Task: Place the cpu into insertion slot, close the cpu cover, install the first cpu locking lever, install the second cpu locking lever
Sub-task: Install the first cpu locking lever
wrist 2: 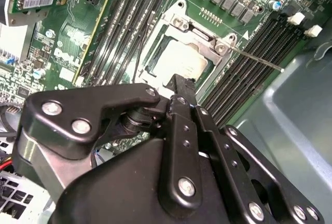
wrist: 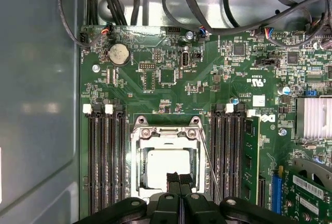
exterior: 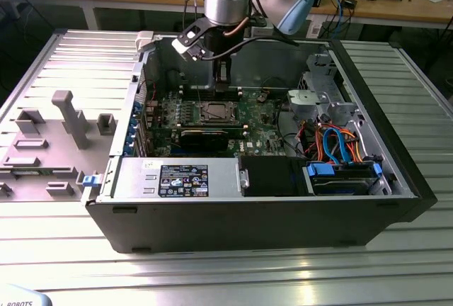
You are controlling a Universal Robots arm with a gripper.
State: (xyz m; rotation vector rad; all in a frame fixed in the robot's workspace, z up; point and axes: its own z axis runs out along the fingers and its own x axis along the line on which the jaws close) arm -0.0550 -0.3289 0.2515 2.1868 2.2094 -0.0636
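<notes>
- Clearly, in the exterior view, the arm reaches down from above into the open computer case. The case lies on its side on the ribbed metal tabletop, so the green motherboard faces up for access. The gripper hangs just above the insertion slot. A grey fixture tray sits toward the exterior view's left, well apart from the work.
- In the second wrist view, the gripper has its fingertips pressed together with nothing visible between them, poised at one edge of the socket. The cpu lies flat inside the slot. Its pale grey top shows through the window of the cpu cover, which appears to lie down over it. A thin locking lever sticks out over the memory slots, so I judge it unlatched.
- In the first wrist view, the closed gripper points at the cover's edge, a pose suited to pressing rather than grasping. Whether it touches the frame I cannot tell. The cpu sits squarely in the window, and the lever runs along one side of the socket.
</notes>
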